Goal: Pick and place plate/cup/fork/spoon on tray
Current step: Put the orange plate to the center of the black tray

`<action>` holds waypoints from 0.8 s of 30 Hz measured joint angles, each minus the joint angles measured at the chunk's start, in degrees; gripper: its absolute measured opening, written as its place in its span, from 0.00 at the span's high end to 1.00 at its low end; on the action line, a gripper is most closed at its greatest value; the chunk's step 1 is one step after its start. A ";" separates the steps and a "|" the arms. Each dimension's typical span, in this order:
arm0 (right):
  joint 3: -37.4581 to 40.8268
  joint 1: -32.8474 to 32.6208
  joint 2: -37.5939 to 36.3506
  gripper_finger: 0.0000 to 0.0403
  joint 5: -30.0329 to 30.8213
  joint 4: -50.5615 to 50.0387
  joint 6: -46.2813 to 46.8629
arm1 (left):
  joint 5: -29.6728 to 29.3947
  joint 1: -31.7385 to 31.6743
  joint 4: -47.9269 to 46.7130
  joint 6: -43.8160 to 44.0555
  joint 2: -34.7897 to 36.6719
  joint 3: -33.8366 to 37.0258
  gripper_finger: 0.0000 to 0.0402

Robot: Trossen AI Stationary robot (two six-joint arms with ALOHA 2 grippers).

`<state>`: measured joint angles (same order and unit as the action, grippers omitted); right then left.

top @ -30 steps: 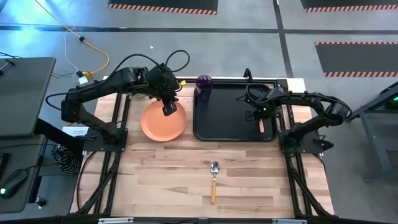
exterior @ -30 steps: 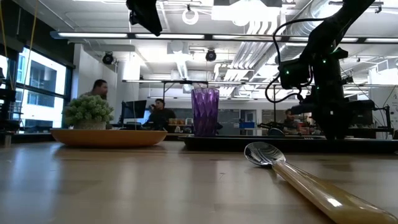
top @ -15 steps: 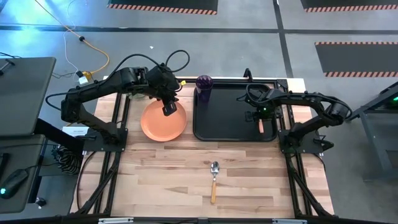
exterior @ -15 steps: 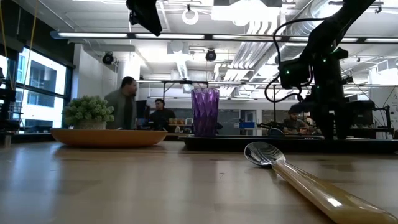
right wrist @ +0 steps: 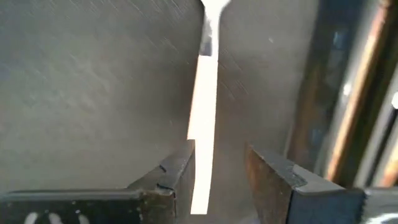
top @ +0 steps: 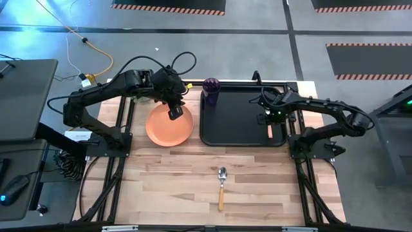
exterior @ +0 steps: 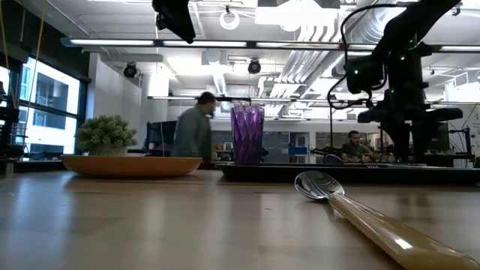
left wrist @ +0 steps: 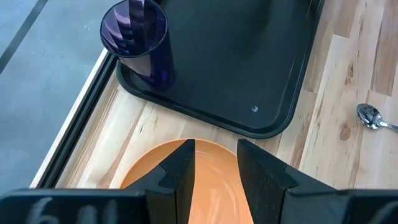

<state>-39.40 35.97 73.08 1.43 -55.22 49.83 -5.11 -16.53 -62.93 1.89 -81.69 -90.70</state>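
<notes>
The orange plate (top: pixel 161 132) lies flat on the table, left of the black tray (top: pixel 232 138). The purple cup (top: pixel 211 87) stands upright in the tray's far left corner. The fork (top: pixel 270 131) lies flat on the tray near its right rim, and its orange-pink handle (right wrist: pixel 202 118) runs between my right gripper's open fingers. My right gripper (top: pixel 269 121) hovers just above it, pointing down. My left gripper (top: pixel 174 113) is open and empty above the plate (left wrist: pixel 214 177). The spoon (top: pixel 221 183) lies on the table nearer the front edge.
A green plant ball (exterior: pixel 106 133) stands behind the plate at the far left. Bare wood lies around the spoon (exterior: pixel 352 210) at the front of the table. A person walks past in the room behind the table.
My right gripper has moved a little toward the table's right edge and slightly up, while the fork stays lying on the tray. A person has crossed the background from left to right.
</notes>
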 joint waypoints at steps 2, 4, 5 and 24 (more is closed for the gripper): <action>0.00 -0.14 -1.63 0.69 -0.65 -1.59 0.71 | 0.01 0.00 0.00 0.00 0.00 0.00 0.72; 0.00 -0.77 -3.67 0.69 -1.83 -2.21 0.94 | 0.01 0.00 -0.01 0.10 0.00 0.00 0.72; 0.00 -1.39 -4.88 0.69 -2.45 -2.30 1.52 | 0.01 0.02 -0.01 0.75 0.00 0.00 0.72; -16.92 -22.66 -15.57 0.69 6.57 -3.28 14.68 | 3.22 0.65 -0.29 25.95 -0.01 0.00 0.62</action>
<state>-56.31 13.30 57.51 7.99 -58.50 64.51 -1.90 -15.88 -63.22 27.84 -81.70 -90.70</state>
